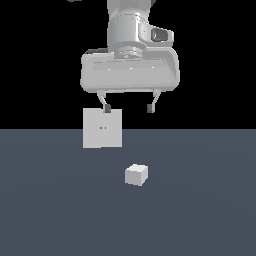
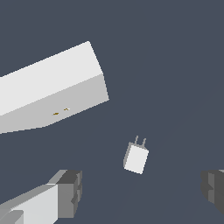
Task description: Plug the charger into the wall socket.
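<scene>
The charger (image 1: 136, 174) is a small white cube lying on the dark grey floor; the wrist view shows the charger (image 2: 136, 158) with two thin prongs sticking out of one side. The wall socket (image 1: 102, 128) is an upright white square plate with two tiny yellowish holes, standing toward the exterior view's left and behind the charger; the wrist view shows the socket (image 2: 57, 89) as a thick slab. My gripper (image 1: 128, 108) hangs high above the floor, open, nothing between its fingers (image 2: 68, 192). It is above the charger and apart from it.
A flat dark grey floor (image 1: 200, 210) runs across the scene under a black background. Nothing else stands on it besides the two white objects.
</scene>
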{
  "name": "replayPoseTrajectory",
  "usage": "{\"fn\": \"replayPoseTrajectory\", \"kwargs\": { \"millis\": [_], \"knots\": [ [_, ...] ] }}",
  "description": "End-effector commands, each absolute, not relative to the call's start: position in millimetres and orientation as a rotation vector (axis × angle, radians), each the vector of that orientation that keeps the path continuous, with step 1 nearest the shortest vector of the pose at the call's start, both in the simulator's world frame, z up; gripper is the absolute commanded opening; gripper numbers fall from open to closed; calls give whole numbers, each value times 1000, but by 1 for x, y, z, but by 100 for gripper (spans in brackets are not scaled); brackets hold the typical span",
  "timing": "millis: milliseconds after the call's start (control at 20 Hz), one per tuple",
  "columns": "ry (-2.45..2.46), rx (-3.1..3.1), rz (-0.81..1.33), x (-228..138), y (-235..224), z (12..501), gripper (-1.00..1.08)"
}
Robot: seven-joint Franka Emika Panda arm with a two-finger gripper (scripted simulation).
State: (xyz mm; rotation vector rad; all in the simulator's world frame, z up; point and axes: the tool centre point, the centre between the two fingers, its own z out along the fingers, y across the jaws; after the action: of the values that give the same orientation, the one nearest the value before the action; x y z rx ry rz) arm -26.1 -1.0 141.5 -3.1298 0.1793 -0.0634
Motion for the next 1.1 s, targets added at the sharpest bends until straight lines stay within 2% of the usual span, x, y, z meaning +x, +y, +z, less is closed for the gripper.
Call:
{"fn": "replayPoseTrajectory", "kwargs": {
  "millis": [0, 1050],
  "knots": [
    [215, -3132, -111, -30, -2, 136, 100],
    [528, -3114, -528, -51, -12, 86, 100]
  ]
}}
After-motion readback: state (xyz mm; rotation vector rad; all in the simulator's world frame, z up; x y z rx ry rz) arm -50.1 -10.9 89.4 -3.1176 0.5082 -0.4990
